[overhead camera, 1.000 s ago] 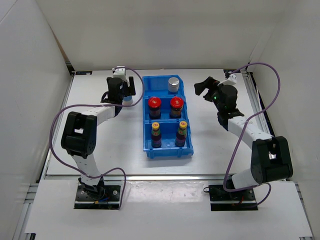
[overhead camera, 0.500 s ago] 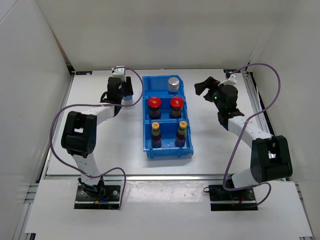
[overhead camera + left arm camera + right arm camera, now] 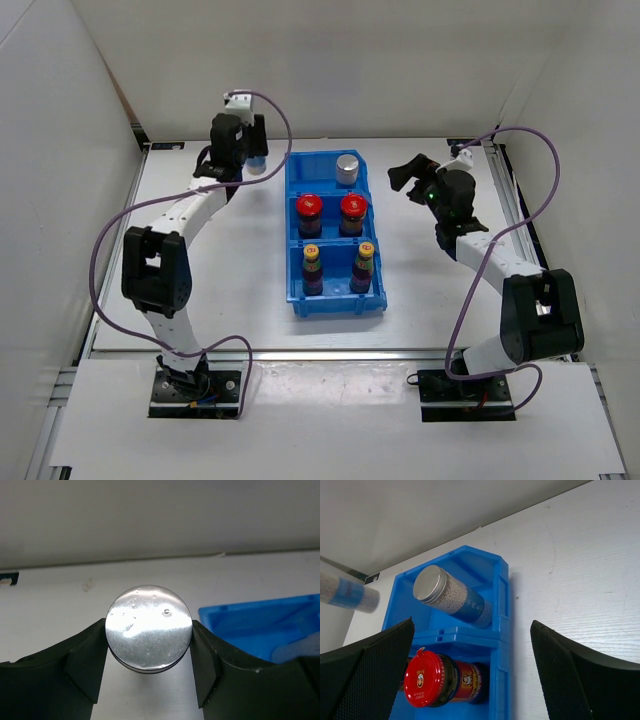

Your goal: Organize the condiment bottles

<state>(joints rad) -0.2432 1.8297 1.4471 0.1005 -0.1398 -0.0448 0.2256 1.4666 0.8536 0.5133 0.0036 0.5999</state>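
My left gripper (image 3: 256,152) is shut on a silver-capped shaker (image 3: 259,163) and holds it above the table by the far left corner of the blue bin (image 3: 292,285). In the left wrist view its silver cap (image 3: 149,626) fills the gap between my fingers (image 3: 82,662). The right wrist view shows it blurred (image 3: 347,594). A second shaker (image 3: 347,168) stands in the bin's far compartment. Two red-lidded jars (image 3: 308,207) (image 3: 351,206) fill the middle compartment. Two yellow-capped bottles (image 3: 312,255) (image 3: 365,250) fill the near one. My right gripper (image 3: 408,175) is open and empty, right of the bin.
White walls enclose the table on the left, far and right sides. The bin's far edge (image 3: 260,622) lies just right of the held shaker. In the right wrist view the shaker (image 3: 451,598) and a red-lidded jar (image 3: 427,677) sit left of bare table.
My left gripper has lifted the shaker off the table and carried it up and toward the far wall. The right arm has not moved.
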